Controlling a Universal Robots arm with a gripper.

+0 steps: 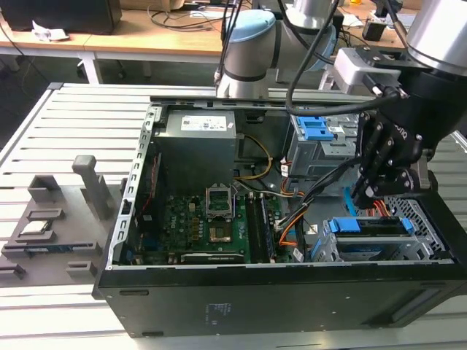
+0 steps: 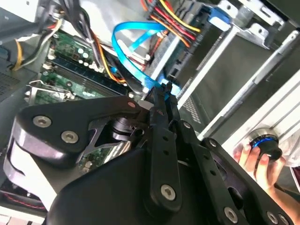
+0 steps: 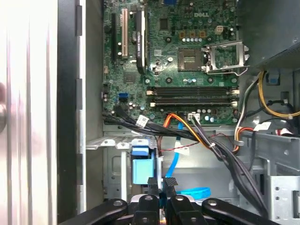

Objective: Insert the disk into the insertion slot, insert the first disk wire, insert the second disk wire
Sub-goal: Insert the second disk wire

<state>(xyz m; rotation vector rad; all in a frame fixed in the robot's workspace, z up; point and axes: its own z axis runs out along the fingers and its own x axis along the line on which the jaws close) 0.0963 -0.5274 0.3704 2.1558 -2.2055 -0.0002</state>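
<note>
The disk (image 1: 368, 226), silver in its blue carrier, sits inside the insertion slot (image 1: 425, 219), a perforated silver cage at the exterior view's right. My gripper (image 1: 363, 195) hangs just above the disk's rear end. In both wrist views its fingers (image 2: 165, 101) are pressed together on the end of the second disk wire (image 2: 136, 42), a light-blue flat cable that loops away from the fingertips (image 3: 171, 183). The first disk wire (image 2: 164, 13), a red and orange bundle, runs toward the disk's rear beside that cable; its connector end is hidden.
The open case (image 1: 277, 299) holds a green motherboard (image 3: 187, 51), a grey power supply (image 1: 198, 138) and a thick black cable bundle (image 3: 225, 154). A grey cage with blue tabs (image 1: 317, 135) stands behind. A hand (image 2: 255, 157) holds a round knob outside the case.
</note>
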